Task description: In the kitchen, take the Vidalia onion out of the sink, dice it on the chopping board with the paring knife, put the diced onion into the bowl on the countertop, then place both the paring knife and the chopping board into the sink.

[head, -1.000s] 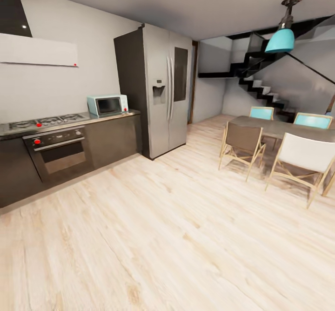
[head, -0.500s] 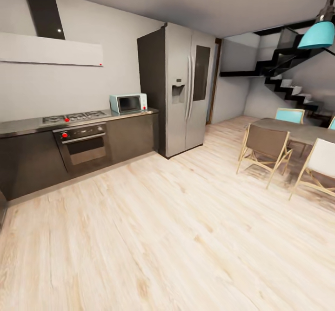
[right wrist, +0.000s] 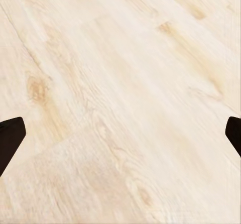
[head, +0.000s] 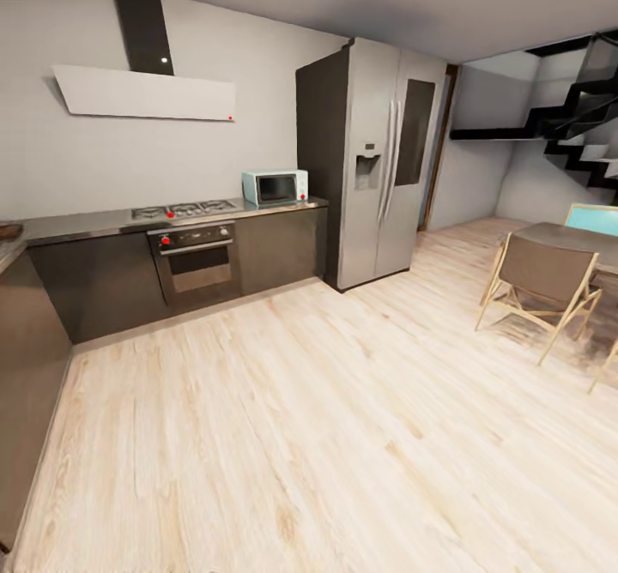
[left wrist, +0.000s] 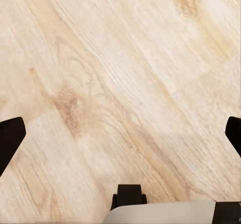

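Pale wood floor [head: 343, 436] — grey countertop [head: 103, 221] beyond.

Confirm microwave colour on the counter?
Pale mint-blue casing with a dark door; the microwave shows best in the head view, sitting on the countertop beside the fridge.

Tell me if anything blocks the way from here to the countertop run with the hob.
Nothing visible does. Bare wooden floor stretches up to the countertop and its oven. The chair and fridge stand off to the right. Both wrist views look down at floor, jaws wide apart.
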Robot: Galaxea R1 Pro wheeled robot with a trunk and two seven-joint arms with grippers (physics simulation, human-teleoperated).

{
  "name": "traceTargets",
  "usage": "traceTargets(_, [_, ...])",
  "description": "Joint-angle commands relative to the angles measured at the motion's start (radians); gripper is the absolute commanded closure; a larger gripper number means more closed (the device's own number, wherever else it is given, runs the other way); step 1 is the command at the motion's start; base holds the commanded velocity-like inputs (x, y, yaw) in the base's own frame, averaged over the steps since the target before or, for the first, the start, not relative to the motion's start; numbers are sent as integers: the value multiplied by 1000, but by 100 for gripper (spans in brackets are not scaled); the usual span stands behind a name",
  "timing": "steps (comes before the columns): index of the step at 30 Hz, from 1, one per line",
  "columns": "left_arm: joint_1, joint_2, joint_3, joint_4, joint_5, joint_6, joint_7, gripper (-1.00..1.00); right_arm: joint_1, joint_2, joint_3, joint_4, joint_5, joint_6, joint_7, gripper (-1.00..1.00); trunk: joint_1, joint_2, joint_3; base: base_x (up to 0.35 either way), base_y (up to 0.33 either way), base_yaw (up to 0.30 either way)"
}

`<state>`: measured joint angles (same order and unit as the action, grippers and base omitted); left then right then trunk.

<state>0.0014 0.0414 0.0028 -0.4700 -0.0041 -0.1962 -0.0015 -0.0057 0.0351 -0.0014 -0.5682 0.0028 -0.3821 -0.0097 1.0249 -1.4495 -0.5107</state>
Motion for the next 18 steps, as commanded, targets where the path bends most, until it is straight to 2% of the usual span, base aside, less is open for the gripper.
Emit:
traceTargets(1, [0, 0, 0, -1, 0, -2, 0, -100, 0, 0, 0, 1, 0, -3, -1, -100, 0, 0, -1, 60, -90, 275])
traceTargets(18, [0, 0, 0, -1, 0, -2, -1, -100, 0, 0, 0, 1, 0, -24, -1, -100, 0, 0, -7, 110, -136, 275])
